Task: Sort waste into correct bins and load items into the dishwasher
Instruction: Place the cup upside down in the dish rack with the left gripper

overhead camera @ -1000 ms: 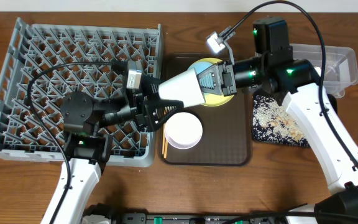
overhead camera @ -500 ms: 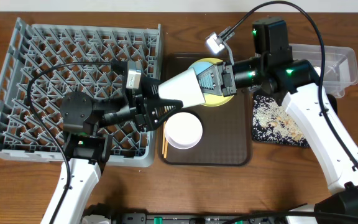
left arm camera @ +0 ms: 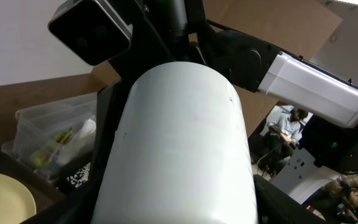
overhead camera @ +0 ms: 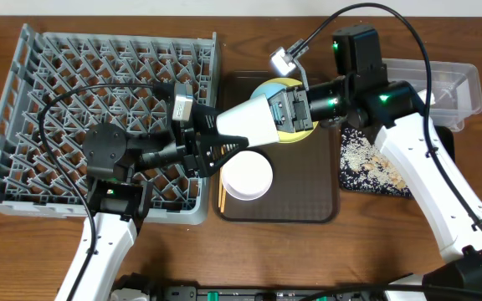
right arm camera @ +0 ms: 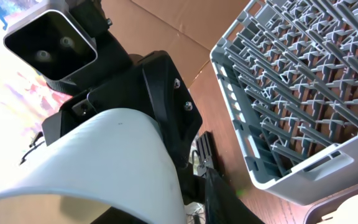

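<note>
1. A brown wooden tabletop [overhead camera: 308, 251] carries everything, and both arms reach in from its near edge.
2. Nearest, on the dark brown serving tray [overhead camera: 299, 192], sits the pinkish-white bowl [overhead camera: 248, 176]. Thin wooden chopsticks [overhead camera: 221, 199] poke out beside it at the tray's left edge.
3. Above the tray, the small white cup [overhead camera: 245, 124] lies on its side in the air between the two hands.
4. The left hand [overhead camera: 224, 144] has its dark fingers closed on the cup's narrower end. Its wrist view shows them flanking the cup on both sides.
5. The right hand [overhead camera: 279, 113] meets the cup's wider end. I cannot tell whether its fingers are clamped or loose.
6. Behind and under the cup, the round yellow plate [overhead camera: 301, 134] rests at the tray's far side.
7. To the right, the black tray [overhead camera: 350, 180] holds white rice-like scraps [overhead camera: 371, 159].
8. Farther right, the clear plastic tub [overhead camera: 467, 84] contains the green-and-yellow wrapper [left arm camera: 55, 140].
9. On the left, the large grey dish rack [overhead camera: 23, 100] stands with its pegs upright.
</note>
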Controlling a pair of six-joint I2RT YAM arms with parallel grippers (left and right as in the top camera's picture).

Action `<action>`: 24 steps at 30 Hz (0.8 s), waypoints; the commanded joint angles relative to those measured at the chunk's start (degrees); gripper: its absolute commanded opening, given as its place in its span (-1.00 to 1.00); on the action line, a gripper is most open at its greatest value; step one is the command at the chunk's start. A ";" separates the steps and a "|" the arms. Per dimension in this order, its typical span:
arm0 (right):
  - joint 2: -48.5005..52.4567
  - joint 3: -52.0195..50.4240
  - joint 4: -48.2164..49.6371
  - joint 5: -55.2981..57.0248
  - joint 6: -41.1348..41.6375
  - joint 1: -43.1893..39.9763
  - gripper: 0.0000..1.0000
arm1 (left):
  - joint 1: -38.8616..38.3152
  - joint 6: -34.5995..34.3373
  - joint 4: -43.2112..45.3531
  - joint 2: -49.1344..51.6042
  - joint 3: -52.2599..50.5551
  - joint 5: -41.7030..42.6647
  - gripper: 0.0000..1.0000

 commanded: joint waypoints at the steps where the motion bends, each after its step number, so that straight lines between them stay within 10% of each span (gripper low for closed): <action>1: 0.00 0.02 0.04 -0.22 0.13 -1.38 -0.42 | -0.07 2.23 -0.94 0.76 0.98 0.70 0.28; 24: -0.09 0.04 -23.06 42.10 -10.86 -11.65 -0.25 | 9.33 21.90 -35.85 1.42 1.11 -28.44 0.06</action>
